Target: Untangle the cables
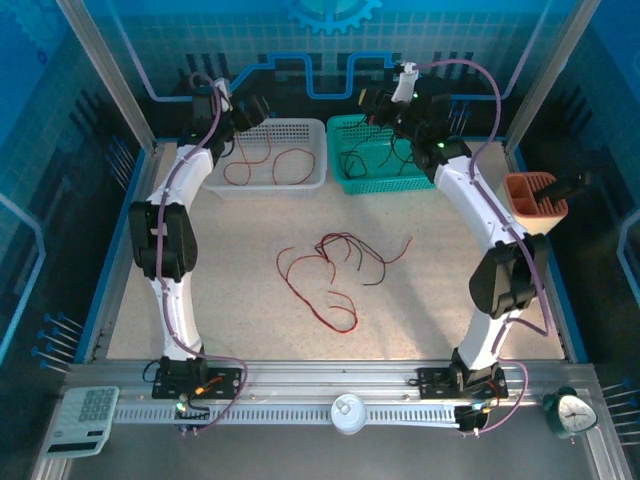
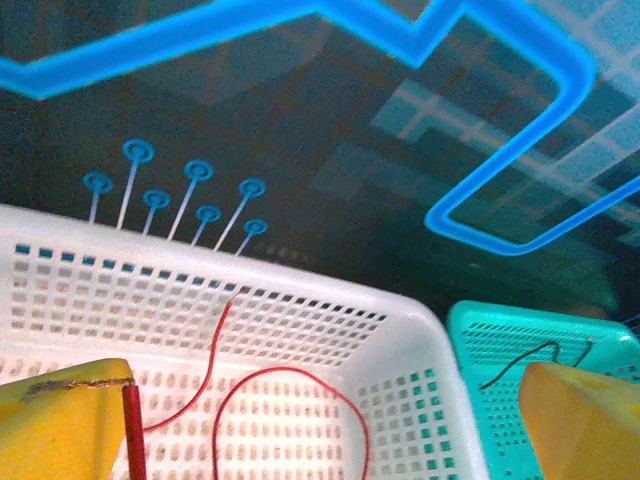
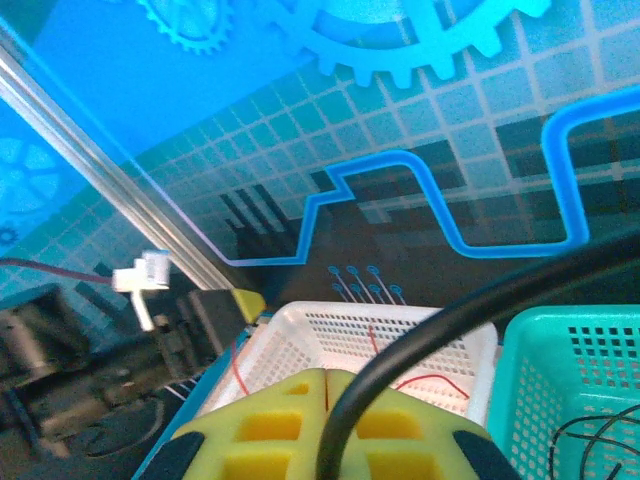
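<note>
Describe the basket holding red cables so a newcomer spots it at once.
At the table's far edge two slotted baskets sit side by side. Yours is the left basket, below the left gripper: white with red cables, while its neighbour is green with black cables.

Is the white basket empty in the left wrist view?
No, a red cable loops inside the white basket.

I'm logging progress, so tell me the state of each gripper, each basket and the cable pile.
left gripper: open, over the white basket
right gripper: shut on a black cable
white basket: holds loose red cables
teal basket: holds black cables
cable pile on the table: red and black, tangled
</note>
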Available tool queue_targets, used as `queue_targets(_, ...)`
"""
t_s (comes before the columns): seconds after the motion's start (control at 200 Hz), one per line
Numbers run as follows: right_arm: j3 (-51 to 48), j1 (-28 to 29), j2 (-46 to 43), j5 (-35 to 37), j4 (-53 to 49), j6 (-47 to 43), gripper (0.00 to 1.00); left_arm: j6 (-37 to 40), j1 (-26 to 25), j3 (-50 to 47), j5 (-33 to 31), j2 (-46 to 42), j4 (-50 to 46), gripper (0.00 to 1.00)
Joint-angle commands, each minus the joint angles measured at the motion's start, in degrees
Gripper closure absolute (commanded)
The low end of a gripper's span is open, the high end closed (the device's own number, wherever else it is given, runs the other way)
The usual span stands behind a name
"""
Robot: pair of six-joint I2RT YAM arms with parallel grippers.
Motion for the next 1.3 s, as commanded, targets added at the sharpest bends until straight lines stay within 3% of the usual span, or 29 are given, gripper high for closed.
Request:
queue_targets(0.0,4.22,-1.82,4.12,-0.34,0.88,0.60,1.00,1.32,-0.30,4.42,3.25,0.07,-2.20,0.01)
queue_targets(0.2,10.91,-3.17,13.01,0.59,-2.91,-0.08,1.00,-0.55,-0.94,7.11,5.48,-0.80,-3.74,0.01)
queue_targets(0.42,18.90,-4.03,23.40,2.74,-8.73,-0.05,1.00,3.27,-2.93,9.86,3.64,0.38,-9.50,0.01)
queue_targets(0.54,26.28,-4.51,29.85,2.65,-14.67,-0.31,1.00,4.25,-3.19,18.25,2.41,6.30,-19.95,0.01)
queue_targets(0.69,37.52,-4.51,37.53,2.85,-25.44,-2.12,0.97,13.11,-5.47,34.11,-6.83,15.46,-39.30,0.01)
queue_targets(0.815,42.17,-4.69,41.24,4.20,-31.29,-3.27,0.92,17.89,-7.47,33.86,-16.47,15.86,-44.16,0.01)
queue_targets(0.955,41.13,-5.25,42.18,4.41,-32.85,-3.18,0.90,19.38,-8.27,32.12,-20.30,15.04,-45.73,0.01)
queue_targets(1.17,40.46,-5.57,42.19,4.72,-33.96,-3.88,0.75,21.65,-9.44,31.78,-24.27,13.78,-47.51,0.01)
queue_targets(1.296,40.46,-5.92,41.91,5.23,-34.82,-3.71,0.55,21.99,-9.61,30.40,-25.02,12.30,-47.74,0.01)
